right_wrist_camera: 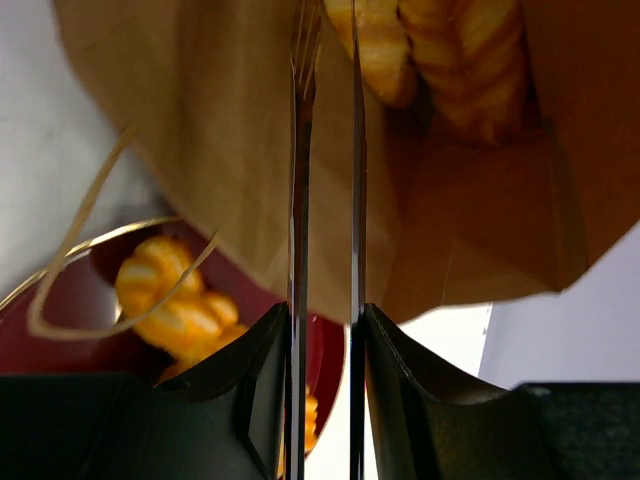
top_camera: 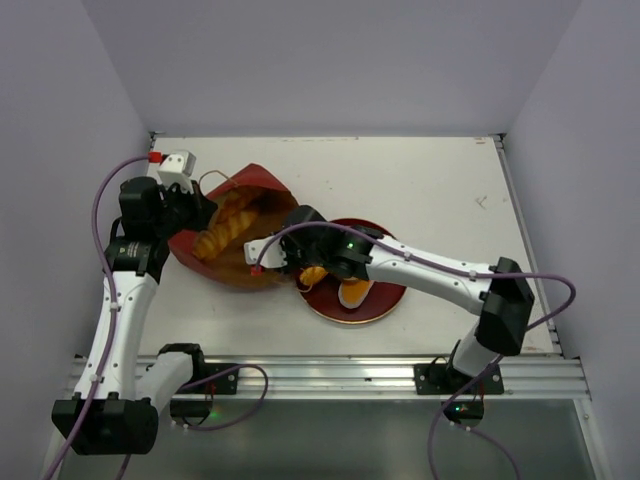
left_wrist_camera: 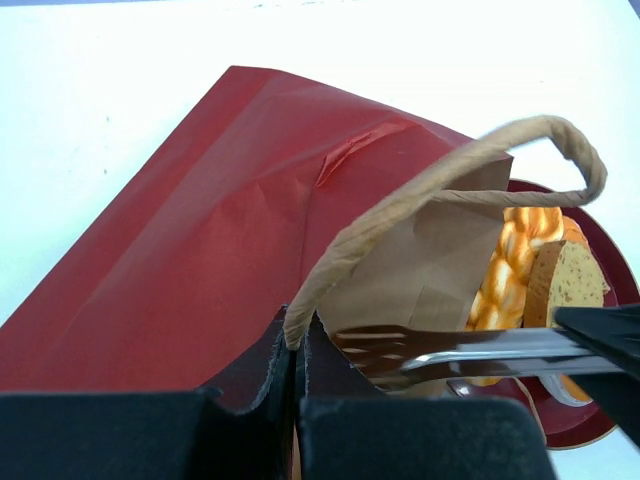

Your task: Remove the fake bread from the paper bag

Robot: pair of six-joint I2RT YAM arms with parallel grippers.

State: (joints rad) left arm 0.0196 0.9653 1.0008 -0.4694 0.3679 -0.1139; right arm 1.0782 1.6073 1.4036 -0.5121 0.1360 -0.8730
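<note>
Toward the left rear of the white worktop (top_camera: 430,190), the tall paper bag (top_camera: 265,185), dark red outside and brown kraft inside, is lying on its side with its open mouth facing the round dark-red plate (top_camera: 390,296) just beside it. Your left tool (left_wrist_camera: 297,380) is pinching the bag's rim with its fingers pressed together on the paper, and a thick tan cord handle (left_wrist_camera: 545,125) is arching up from that rim. Two long ridged golden-orange toy loaves (top_camera: 225,232) are sitting deep inside the bag against the brown lining. Your right tool (right_wrist_camera: 327,335) is squeezing a pair of slim silver metal tongs (right_wrist_camera: 300,150), whose two arms are running nearly parallel with only a narrow gap between them. Their forked tips are reaching into the bag's mouth close to the loaves, though you cannot tell from these views whether they are touching the bread. On the plate, the twisted golden-orange stick (top_camera: 314,275) is lying nearest the bag, the round tan slice (left_wrist_camera: 565,285) is leaning beside it, and the flat orange slab (top_camera: 355,292) is resting near the middle.
</note>
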